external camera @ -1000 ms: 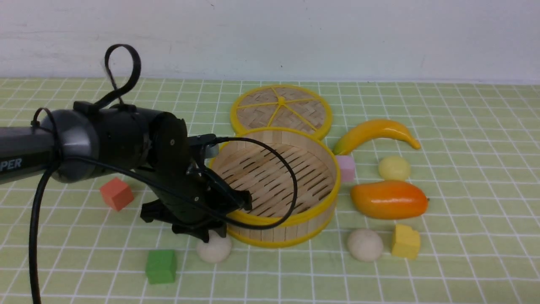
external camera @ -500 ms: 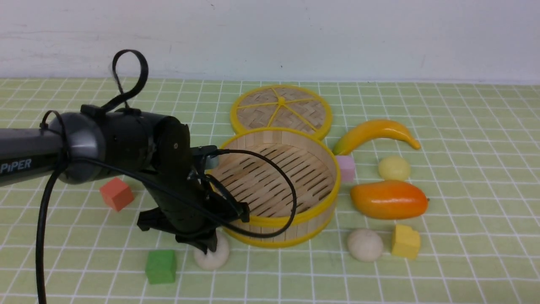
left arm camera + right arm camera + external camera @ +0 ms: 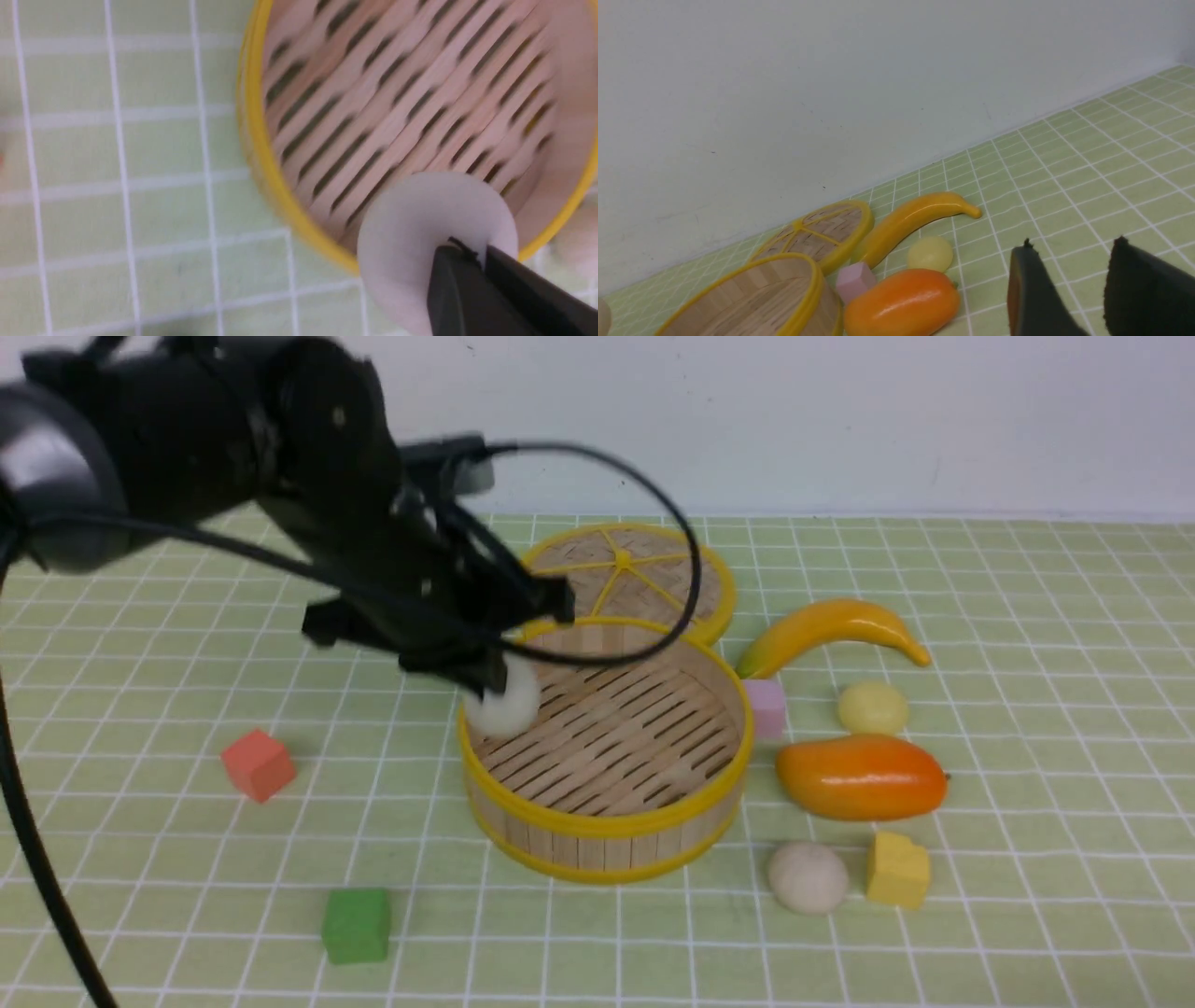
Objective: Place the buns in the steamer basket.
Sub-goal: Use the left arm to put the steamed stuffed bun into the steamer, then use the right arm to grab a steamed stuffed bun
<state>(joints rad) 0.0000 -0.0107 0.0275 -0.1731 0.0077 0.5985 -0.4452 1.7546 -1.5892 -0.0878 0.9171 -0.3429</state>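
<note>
One off-white bun point(image 3: 808, 877) lies nearest on the green checked surface point(image 3: 187, 859), just right of the steamer basket point(image 3: 607, 821). The left fingers point(image 3: 457, 663) pinch a second off-white bun point(image 3: 507, 707) above the basket's left rim. The pale yellow bun point(image 3: 872, 707) sits farther back, and the right fingers point(image 3: 1036, 289) hang spread apart.

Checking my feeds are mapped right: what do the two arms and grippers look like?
Left arm: glossy black, bulky, with a grey rounded joint and a looping black cable. Left gripper: black angular fingers. Right gripper: two flat black fingers, one brownish inside. No markings readable.
</note>
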